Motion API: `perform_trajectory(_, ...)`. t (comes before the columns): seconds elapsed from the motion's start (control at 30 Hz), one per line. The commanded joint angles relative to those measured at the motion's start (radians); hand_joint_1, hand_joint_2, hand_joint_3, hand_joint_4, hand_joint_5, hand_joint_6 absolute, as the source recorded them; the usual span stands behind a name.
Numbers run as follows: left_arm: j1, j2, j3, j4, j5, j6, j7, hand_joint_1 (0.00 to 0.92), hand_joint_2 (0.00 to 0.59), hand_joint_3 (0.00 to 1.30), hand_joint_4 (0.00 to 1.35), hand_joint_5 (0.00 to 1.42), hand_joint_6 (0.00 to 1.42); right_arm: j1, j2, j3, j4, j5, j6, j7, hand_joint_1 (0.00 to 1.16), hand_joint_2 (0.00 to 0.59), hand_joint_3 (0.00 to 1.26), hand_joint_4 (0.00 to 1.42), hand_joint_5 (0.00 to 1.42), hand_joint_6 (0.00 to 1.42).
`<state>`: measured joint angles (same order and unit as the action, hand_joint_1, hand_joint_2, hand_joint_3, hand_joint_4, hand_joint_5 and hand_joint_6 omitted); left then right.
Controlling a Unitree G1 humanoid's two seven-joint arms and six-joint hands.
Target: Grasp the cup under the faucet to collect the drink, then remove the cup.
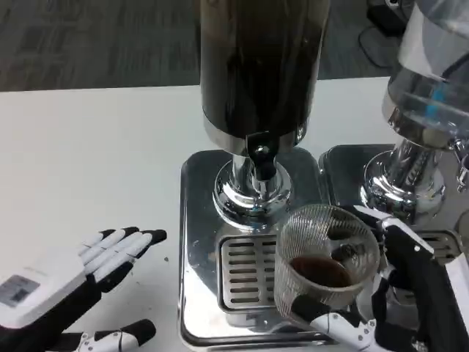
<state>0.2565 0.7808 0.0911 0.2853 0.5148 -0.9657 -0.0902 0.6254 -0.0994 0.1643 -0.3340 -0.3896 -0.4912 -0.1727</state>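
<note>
Your left hand (55, 293) is held above the desk (88, 161), fingers (124, 246) straight and close together, holding nothing. Your right hand (381, 308) holds the cup (326, 268), fingers wrapped around it, just right of and below the faucet (260, 154).

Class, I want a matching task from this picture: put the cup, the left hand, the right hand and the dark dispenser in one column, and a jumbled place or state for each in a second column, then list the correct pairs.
Column one:
1. cup
2. left hand
3. right hand
4. dark dispenser

Column two:
A. open, fingers held together over the white table
B. stands at the back of the drip tray, faucet facing forward
C. ribbed clear glass with a little dark drink inside
D. wrapped around the glass

Pairs: 1-C, 2-A, 3-D, 4-B
</note>
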Motion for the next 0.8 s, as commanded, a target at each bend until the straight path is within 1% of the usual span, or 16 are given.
perform_trajectory(0.03,0.026,0.019,0.005,-0.032,-0.016,0.001,-0.004,0.0,0.232,0.0,0.0,0.0,0.0,0.006,0.001,-0.009,-0.042,0.017,-0.02,0.004,0.88,0.163,0.57,0.64,0.9,1.29)
perform_trajectory(0.17,0.038,0.027,0.002,-0.052,-0.03,-0.011,-0.015,0.0,0.256,0.0,0.0,0.0,0.0,0.008,-0.002,-0.011,-0.049,0.027,-0.016,0.018,0.88,0.163,0.57,0.64,0.91,1.29)
perform_trajectory(0.43,0.093,0.041,0.024,-0.08,-0.054,-0.008,-0.022,0.0,0.268,0.0,0.0,0.0,0.0,0.004,-0.002,-0.022,-0.049,0.032,-0.014,0.031,0.86,0.168,0.57,0.65,0.91,1.29)
perform_trajectory(0.8,0.123,0.019,0.028,-0.099,-0.064,0.019,-0.009,0.0,0.279,0.0,0.0,0.0,0.0,0.01,0.0,-0.036,-0.048,0.036,-0.025,0.032,0.86,0.168,0.57,0.64,0.91,1.29)
